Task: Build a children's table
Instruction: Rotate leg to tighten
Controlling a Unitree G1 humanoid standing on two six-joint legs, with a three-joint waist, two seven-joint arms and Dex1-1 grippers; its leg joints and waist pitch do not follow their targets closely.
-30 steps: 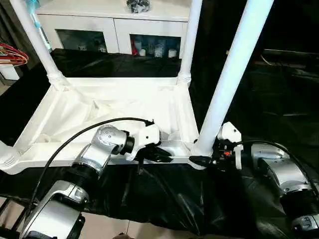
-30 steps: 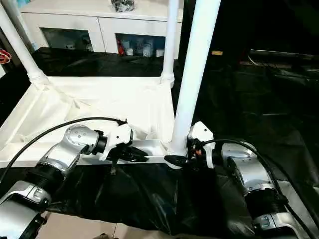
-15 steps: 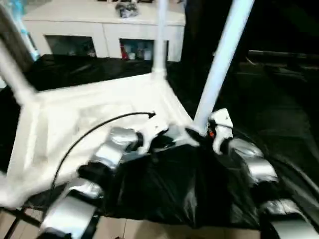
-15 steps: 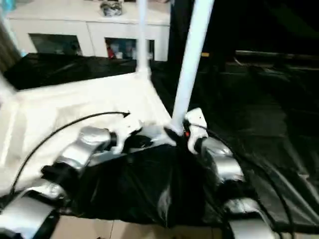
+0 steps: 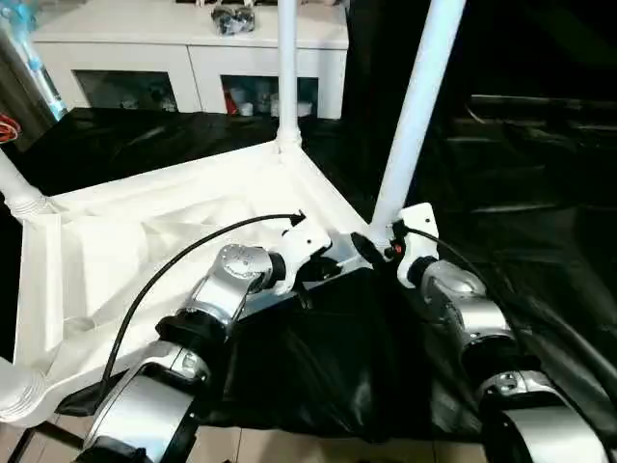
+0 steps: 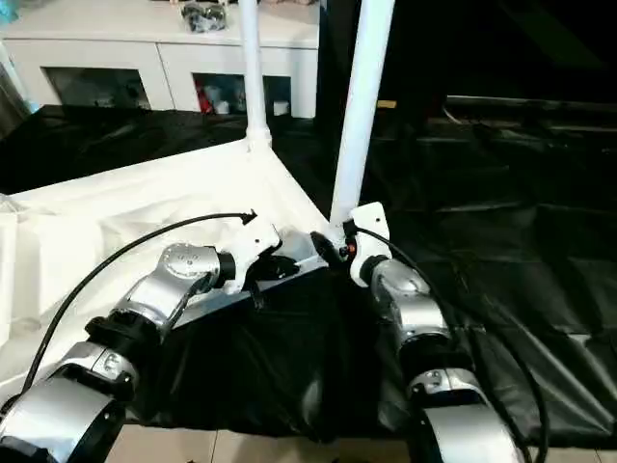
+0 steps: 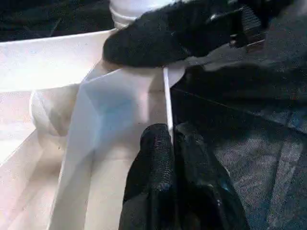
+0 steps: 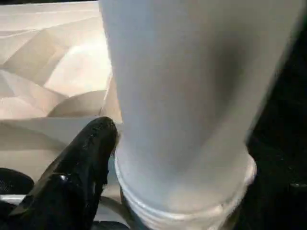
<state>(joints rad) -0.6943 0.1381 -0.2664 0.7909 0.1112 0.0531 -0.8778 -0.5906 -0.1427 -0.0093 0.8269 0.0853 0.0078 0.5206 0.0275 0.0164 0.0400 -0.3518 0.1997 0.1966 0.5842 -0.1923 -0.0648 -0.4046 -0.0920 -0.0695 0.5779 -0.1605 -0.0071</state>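
since a second ago the table (image 5: 145,241) has swung on the black sheet (image 5: 540,241): its near edge, then square to me, now runs slantwise, with the corner i am working on pointing to the right. both arms have come in closer together at that corner. the table lies top down, ribbed underside up, with legs standing in its sockets.

left gripper (image 7: 170,143): fingers pinched shut on the thin rim of the table's near edge, one finger inside the rim, one outside. in the head view it (image 5: 323,270) sits just left of the right corner.

right gripper (image 5: 371,249): at the foot of the right leg (image 5: 419,106), where the leg enters its socket. in the right wrist view one black finger (image 8: 76,177) lies against the left side of the leg's collar; the second finger is hidden, so i cannot tell whether the jaws clasp the leg or stand open round it.

a white cabinet (image 5: 193,48) stands beyond the sheet.
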